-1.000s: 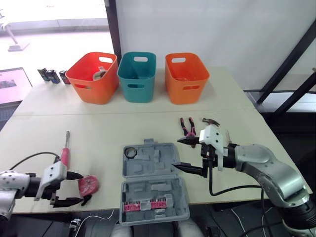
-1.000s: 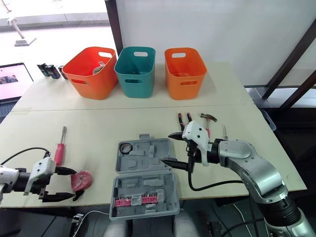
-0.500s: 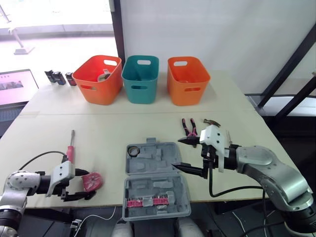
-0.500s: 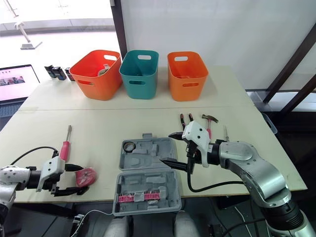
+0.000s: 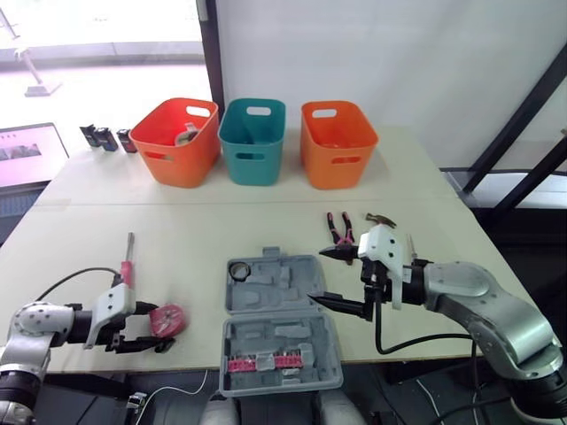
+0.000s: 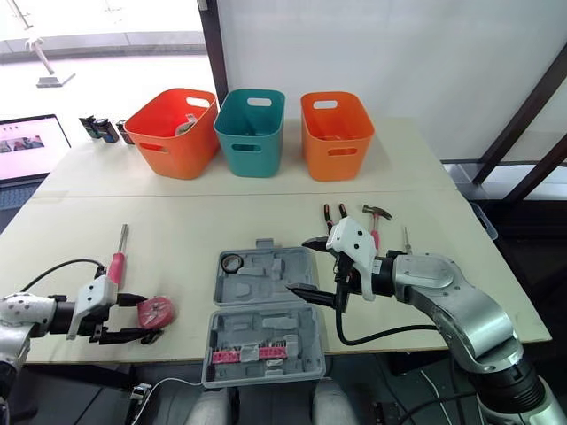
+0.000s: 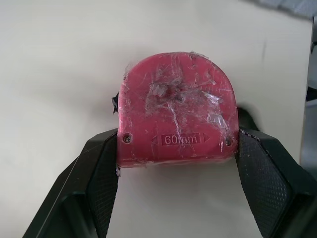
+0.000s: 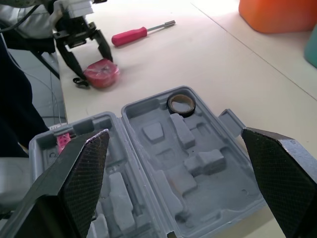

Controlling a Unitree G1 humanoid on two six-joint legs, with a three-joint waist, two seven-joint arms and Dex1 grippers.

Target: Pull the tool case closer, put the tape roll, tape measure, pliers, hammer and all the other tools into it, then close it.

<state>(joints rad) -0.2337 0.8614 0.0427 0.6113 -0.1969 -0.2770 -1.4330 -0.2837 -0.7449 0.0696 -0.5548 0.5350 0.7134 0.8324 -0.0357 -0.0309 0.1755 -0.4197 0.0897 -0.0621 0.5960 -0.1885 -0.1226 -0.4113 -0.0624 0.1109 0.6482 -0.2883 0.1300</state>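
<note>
Tool case point(image 5: 285, 293) lies open at the near table edge, and you have just the tape roll point(image 5: 236, 271) seated in its far-left pocket. The red-handled screwdriver point(image 5: 127, 262) to the left of the case and the pliers point(image 5: 338, 227) and hammer point(image 5: 381, 220) beyond its right side are still out, so I judge the packing early, with closing not yet due. Your left gripper point(image 7: 177, 136) clasps the red tape measure point(image 7: 176, 104), which lies flat on the table left of the case. Its flat edge runs crosswise between the fingers and its rounded end points toward the case. Your right gripper point(image 5: 316, 275) hangs spread wide and empty over the case's right edge.
</note>
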